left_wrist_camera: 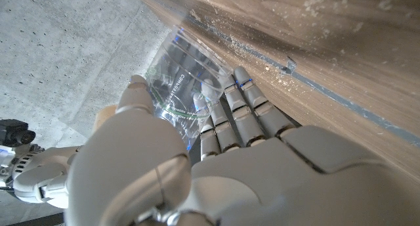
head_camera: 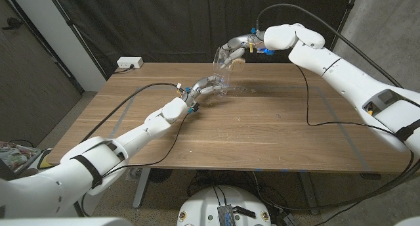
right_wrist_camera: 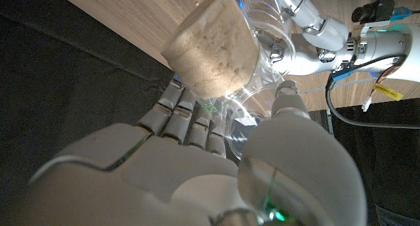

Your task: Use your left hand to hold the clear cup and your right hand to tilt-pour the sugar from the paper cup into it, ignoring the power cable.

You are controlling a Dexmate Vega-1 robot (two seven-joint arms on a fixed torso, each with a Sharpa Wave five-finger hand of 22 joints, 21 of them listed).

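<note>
Above the table, right hand (head_camera: 237,47) grips the light, crushable clear cup (right_wrist_camera: 211,52) mid-wall; left hand (head_camera: 203,88) steadies the other thin clear cup (head_camera: 222,83).

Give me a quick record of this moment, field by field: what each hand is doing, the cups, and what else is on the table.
left hand: grips the clear cup above the wooden table
right hand: holds a second clear cup tilted above the clear cup
second clear cup contents: pale packed mass at its base
spill: grains on the table by the clear cup
other: white power strip at the far left corner
</note>
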